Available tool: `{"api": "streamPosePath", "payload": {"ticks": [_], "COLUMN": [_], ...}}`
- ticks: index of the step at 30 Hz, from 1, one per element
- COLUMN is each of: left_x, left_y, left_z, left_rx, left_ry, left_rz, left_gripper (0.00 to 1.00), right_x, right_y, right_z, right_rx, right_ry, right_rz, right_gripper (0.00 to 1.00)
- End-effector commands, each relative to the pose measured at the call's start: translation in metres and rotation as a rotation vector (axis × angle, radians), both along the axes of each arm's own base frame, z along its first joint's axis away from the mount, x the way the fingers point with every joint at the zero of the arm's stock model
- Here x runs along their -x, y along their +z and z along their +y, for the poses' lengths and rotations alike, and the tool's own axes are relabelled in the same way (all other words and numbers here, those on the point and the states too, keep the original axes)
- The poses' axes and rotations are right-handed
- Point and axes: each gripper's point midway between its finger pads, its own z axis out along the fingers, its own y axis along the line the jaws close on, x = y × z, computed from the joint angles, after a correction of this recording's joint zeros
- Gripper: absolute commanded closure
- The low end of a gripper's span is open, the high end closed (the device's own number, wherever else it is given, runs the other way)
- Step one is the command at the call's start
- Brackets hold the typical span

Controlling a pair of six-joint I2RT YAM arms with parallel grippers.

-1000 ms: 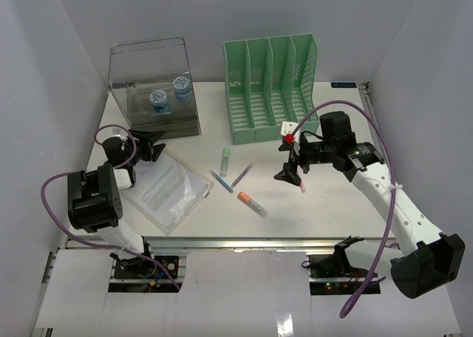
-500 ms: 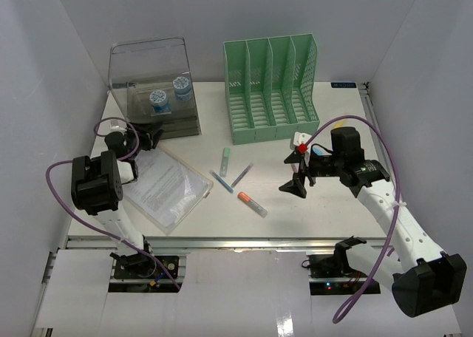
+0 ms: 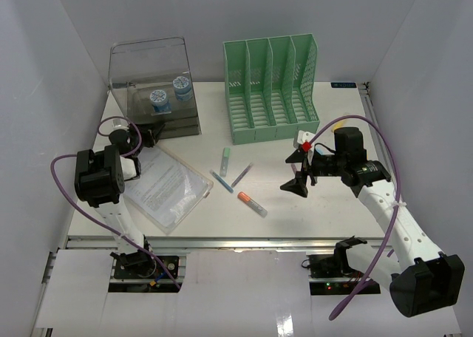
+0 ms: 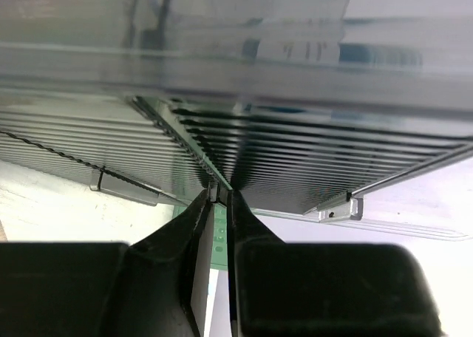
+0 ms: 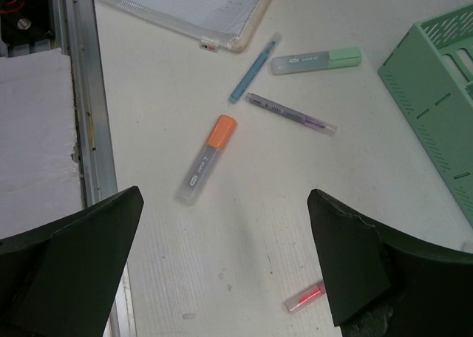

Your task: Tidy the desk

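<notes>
The white desk (image 3: 332,208) carries an orange-capped highlighter (image 3: 252,203) (image 5: 208,159), a green highlighter (image 3: 225,161) (image 5: 315,60), a blue pen (image 3: 220,181) (image 5: 255,68) and a purple pen (image 3: 242,175) (image 5: 290,113). My right gripper (image 3: 295,182) (image 5: 225,259) hovers open just right of the orange highlighter, nothing between its fingers. A small clear stick with a red core (image 5: 304,298) lies by its right finger. My left gripper (image 3: 151,134) (image 4: 219,196) is at the front base of the clear drawer box (image 3: 157,93) (image 4: 236,93), its jaws pinched on a small tab there.
A green slotted file rack (image 3: 272,86) (image 5: 436,93) stands at the back centre. A clear document pouch (image 3: 166,187) (image 5: 194,6) lies at the front left. The metal rail (image 3: 236,241) (image 5: 85,115) runs along the near edge. Two blue-lidded jars (image 3: 168,94) sit inside the drawer box.
My left gripper moved back to the drawer box's base and its jaws closed. My right gripper drew right and toward the near edge, staying wide open.
</notes>
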Motion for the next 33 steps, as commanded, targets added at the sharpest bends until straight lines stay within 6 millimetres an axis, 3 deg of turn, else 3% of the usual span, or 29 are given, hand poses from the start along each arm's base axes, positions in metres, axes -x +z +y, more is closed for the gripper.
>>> {"api": "streamPosePath", "payload": {"ticks": [1, 11, 18, 19, 22, 24, 28, 31, 33], "left_x": [0.001, 0.05, 0.087, 0.09, 0.092, 0.091, 0.095, 0.105, 0.117], "left_y": [0.01, 0.022, 0.02, 0.021, 0.017, 0.018, 0.019, 0.025, 0.016], "left_z": [0.001, -0.013, -0.02, -0.02, -0.021, -0.022, -0.024, -0.025, -0.025], "left_rx": [-0.007, -0.01, -0.042, -0.044, -0.055, -0.071, -0.129, -0.188, -0.231], "left_ry": [0.025, -0.003, -0.006, -0.006, -0.012, -0.022, -0.049, -0.058, -0.067], "left_rz": [-0.025, -0.068, -0.058, -0.059, -0.026, -0.023, -0.009, -0.004, 0.047], "left_gripper": [0.84, 0.95, 0.94, 0.9, 0.62, 0.5, 0.35, 0.31, 0.26], "right_x": [0.002, 0.004, 0.0, 0.0, -0.004, -0.006, -0.013, -0.016, -0.017], "right_y": [0.007, -0.001, -0.01, -0.012, -0.015, -0.019, -0.029, -0.041, -0.047], "right_z": [0.001, -0.004, -0.009, -0.009, -0.01, -0.01, -0.016, -0.02, -0.023], "right_rx": [-0.033, -0.018, -0.005, -0.004, -0.002, 0.003, 0.038, 0.063, 0.072], "right_ry": [0.015, -0.011, -0.04, -0.043, -0.061, -0.076, -0.134, -0.168, -0.186], "right_rz": [-0.024, -0.032, -0.034, -0.028, -0.02, -0.006, 0.031, 0.055, 0.068], "right_gripper": [0.01, 0.01, 0.01, 0.01, 0.01, 0.02, 0.03, 0.06, 0.09]}}
